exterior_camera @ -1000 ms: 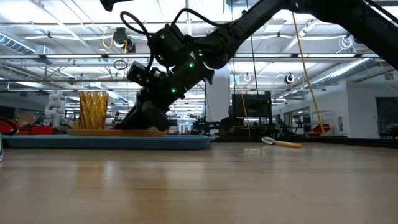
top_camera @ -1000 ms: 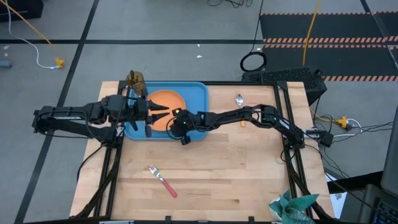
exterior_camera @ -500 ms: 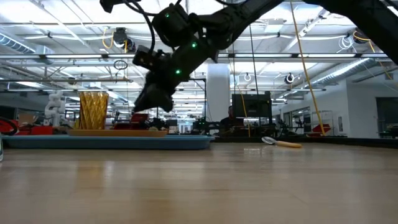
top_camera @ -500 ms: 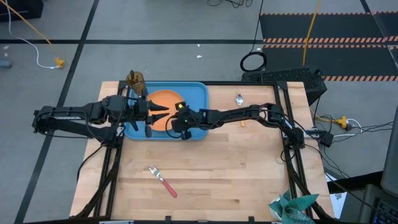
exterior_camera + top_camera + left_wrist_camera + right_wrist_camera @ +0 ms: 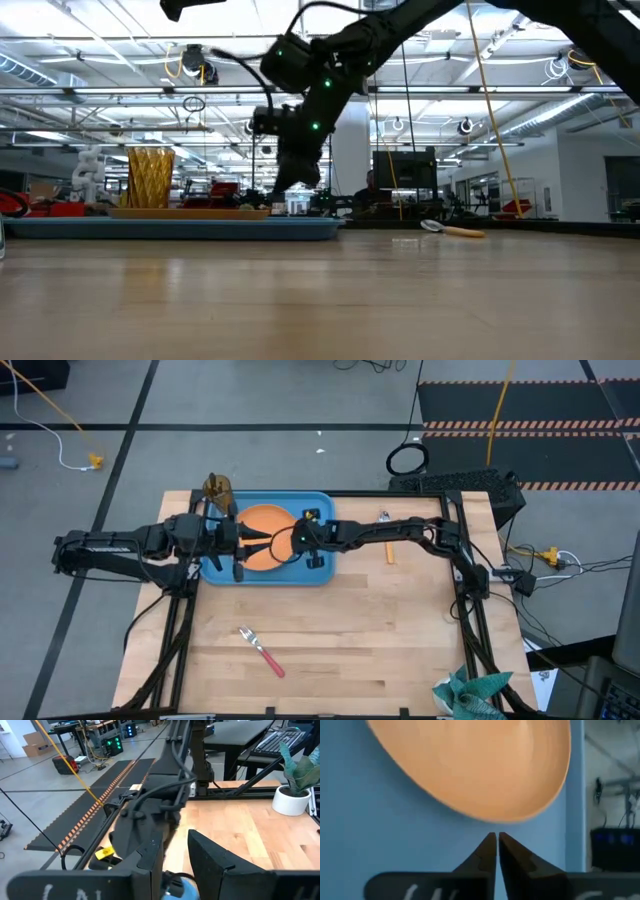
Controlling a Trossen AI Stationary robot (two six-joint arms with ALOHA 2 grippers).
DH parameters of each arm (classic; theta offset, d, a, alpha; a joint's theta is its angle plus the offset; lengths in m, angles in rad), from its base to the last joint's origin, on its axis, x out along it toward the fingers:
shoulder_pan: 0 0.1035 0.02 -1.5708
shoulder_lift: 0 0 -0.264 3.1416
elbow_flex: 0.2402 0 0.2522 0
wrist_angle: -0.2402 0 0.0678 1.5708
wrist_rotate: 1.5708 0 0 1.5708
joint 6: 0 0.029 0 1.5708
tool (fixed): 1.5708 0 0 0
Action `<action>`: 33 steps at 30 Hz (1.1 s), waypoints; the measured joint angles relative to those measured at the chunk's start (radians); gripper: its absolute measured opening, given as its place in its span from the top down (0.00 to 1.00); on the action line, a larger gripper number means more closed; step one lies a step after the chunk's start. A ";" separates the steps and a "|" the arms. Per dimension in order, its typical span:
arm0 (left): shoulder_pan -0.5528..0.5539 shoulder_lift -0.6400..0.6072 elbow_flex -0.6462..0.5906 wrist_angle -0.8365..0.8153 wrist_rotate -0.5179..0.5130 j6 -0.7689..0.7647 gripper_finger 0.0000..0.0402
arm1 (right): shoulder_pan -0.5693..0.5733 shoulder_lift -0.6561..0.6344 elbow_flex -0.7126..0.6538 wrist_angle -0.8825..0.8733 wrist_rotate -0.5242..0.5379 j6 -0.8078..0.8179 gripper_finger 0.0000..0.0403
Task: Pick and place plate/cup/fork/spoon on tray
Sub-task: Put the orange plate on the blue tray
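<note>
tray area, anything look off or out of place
Nothing stands out. The plate lies flat on the tray, the cup stands upright, and the fork and spoon lie on the table.

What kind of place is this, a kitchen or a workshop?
Probably a robotics lab or industrial hall, not a kitchen. Cables run across a concrete floor with striped hazard tape, exposed ceiling beams and lights stretch overhead, and the wooden table sits on a metal frame.

Overhead view straight down, low view level, both showing tray (image 5: 322,575)
</note>
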 joint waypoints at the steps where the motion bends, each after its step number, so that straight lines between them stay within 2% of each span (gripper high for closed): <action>1: 0.000 0.000 0.000 0.000 0.000 0.000 0.76 | -0.008 0.000 -0.011 0.015 -0.008 0.012 0.99; 5: 0.000 0.000 0.000 0.002 0.000 0.002 0.76 | -0.033 0.000 -0.084 0.137 -0.072 0.043 0.98; 10: 0.000 0.000 0.000 0.003 0.000 0.006 0.76 | -0.039 0.002 -0.153 0.246 -0.077 0.025 1.00; 15: 0.000 0.000 0.000 0.020 0.000 0.027 0.76 | -0.039 0.009 -0.165 0.313 -0.140 0.028 1.00; 33: 0.000 0.000 0.000 0.036 0.004 0.033 0.76 | -0.032 0.024 -0.166 0.390 -0.157 0.049 1.00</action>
